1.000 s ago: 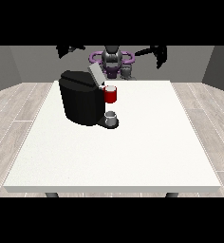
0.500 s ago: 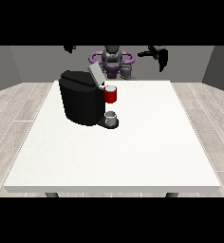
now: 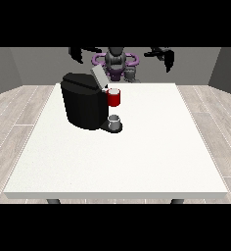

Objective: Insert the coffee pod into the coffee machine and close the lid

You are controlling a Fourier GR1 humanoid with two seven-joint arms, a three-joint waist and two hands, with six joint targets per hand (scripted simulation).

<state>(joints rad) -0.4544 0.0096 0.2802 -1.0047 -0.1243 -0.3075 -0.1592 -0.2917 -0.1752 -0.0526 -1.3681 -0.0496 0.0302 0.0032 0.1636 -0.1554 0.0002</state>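
Black coffee machine (image 3: pixel 86 102) on white table (image 3: pixel 137 152), lid up; red thing at the machine (image 3: pixel 114 97).

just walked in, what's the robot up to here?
Nothing is being handled at this moment. The robot stands behind the white table with both hands raised above its far edge: the hand at the view's left and the hand at the view's right hold nothing. The black coffee machine sits on the table with its lid up, a red thing at the machine and a grey thing on its base.
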